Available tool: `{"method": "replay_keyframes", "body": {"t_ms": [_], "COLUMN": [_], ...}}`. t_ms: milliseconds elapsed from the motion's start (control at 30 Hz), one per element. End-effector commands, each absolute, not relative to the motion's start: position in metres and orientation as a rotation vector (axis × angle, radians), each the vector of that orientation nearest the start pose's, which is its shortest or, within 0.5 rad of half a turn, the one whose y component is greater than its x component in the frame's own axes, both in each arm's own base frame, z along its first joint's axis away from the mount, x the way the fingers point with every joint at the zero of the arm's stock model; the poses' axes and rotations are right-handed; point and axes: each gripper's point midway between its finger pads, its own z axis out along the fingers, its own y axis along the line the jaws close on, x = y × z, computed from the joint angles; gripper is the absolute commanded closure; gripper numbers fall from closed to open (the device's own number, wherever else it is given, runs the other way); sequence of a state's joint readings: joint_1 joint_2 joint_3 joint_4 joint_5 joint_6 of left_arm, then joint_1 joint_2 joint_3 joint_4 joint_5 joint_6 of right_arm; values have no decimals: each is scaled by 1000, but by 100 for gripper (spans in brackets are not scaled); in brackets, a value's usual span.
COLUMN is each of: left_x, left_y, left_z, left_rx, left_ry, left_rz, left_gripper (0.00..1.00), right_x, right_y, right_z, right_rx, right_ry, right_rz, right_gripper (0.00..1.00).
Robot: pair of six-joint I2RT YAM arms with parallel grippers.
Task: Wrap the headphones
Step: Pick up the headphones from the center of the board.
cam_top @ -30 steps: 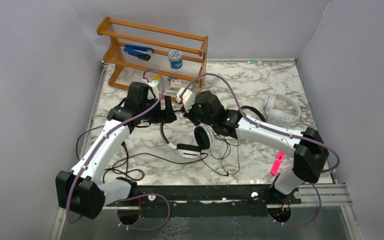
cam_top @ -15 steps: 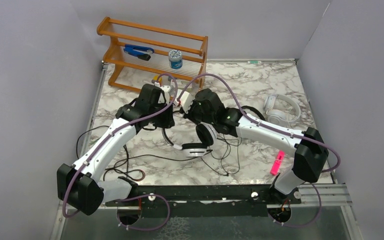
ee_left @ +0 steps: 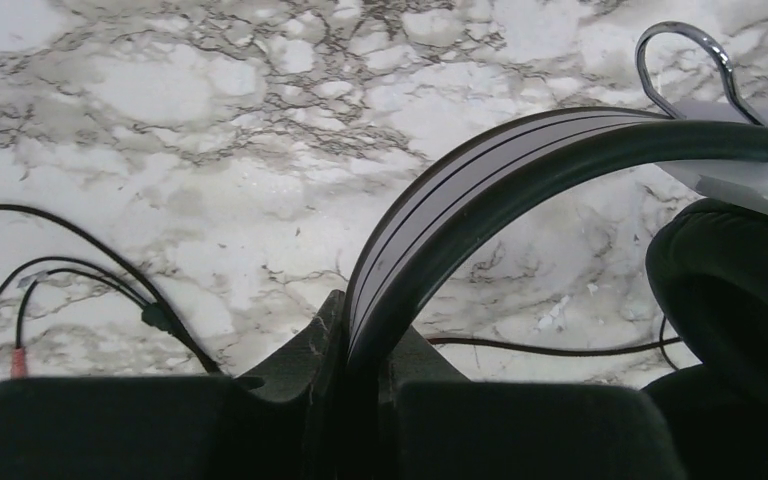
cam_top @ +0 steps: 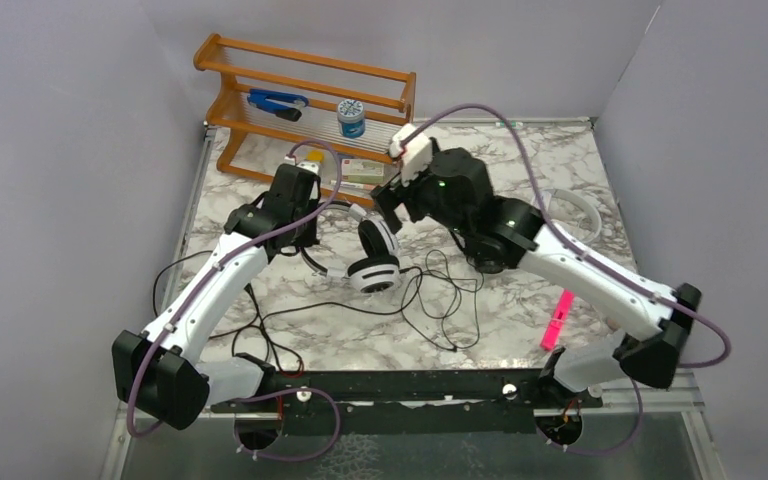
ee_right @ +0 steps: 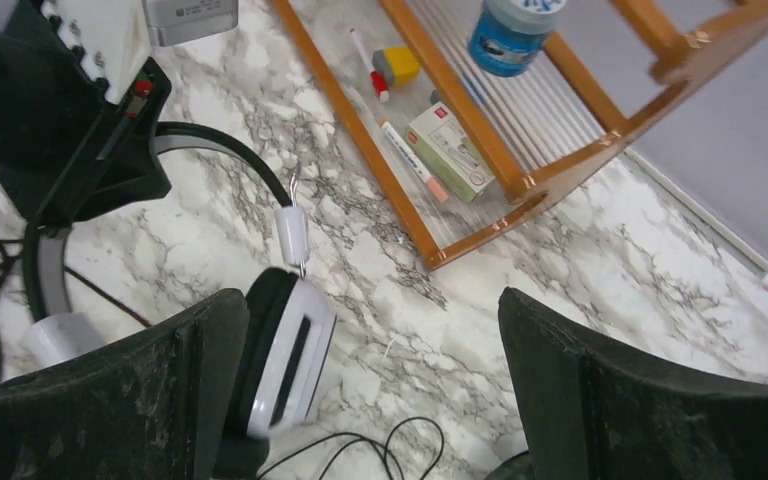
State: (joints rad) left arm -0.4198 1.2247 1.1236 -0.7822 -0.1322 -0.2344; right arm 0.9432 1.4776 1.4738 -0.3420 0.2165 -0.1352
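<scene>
My left gripper (ee_left: 365,350) is clamped tight on the dark headband (ee_left: 480,180) of the white headphones (cam_top: 375,262), with a black ear pad (ee_left: 730,300) just to its right. My right gripper (ee_right: 372,375) gapes wide, holding nothing. One ear cup (ee_right: 285,350) sits just left beneath it, and the wooden rack (ee_right: 480,130) is beyond.

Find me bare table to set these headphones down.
Barest is the far strip between the rack and the right wall, behind the white headphones. A smaller patch lies near, between the loose cords and the pink marker. The middle is crowded: cords, held headphones.
</scene>
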Motion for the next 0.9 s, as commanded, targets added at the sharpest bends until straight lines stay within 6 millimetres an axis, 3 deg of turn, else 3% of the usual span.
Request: {"method": "replay_keyframes", "body": {"t_ms": [0,67,167,400,567,867], "left_x": [308,313,319,328,328,324], "left_y": [-98,-95,-99,-109,-114,-140], "left_z": [216,224,247,336,395,450], "left_rx": [-7,-30,-54,-154,-187,-103], "left_ry": [2312,2291,2251,2102,1979,1887], "left_rz": [-49,-52,-146,-438,-532,-719], "left_gripper": [100,100,100,100,100,100], "right_x": [284,294,305,274,262,241], "right_y": [293,275,257,276,274,305], "right_z": [351,342,310,281,287,304], "right_rx": [-657,-612,-586,-643,-626,-639], "right_ry": [1741,1771,1855,1725,1616,1396], "right_rz": [385,437,546,831,916,1233], "right_gripper": [0,0,0,0,0,0]}}
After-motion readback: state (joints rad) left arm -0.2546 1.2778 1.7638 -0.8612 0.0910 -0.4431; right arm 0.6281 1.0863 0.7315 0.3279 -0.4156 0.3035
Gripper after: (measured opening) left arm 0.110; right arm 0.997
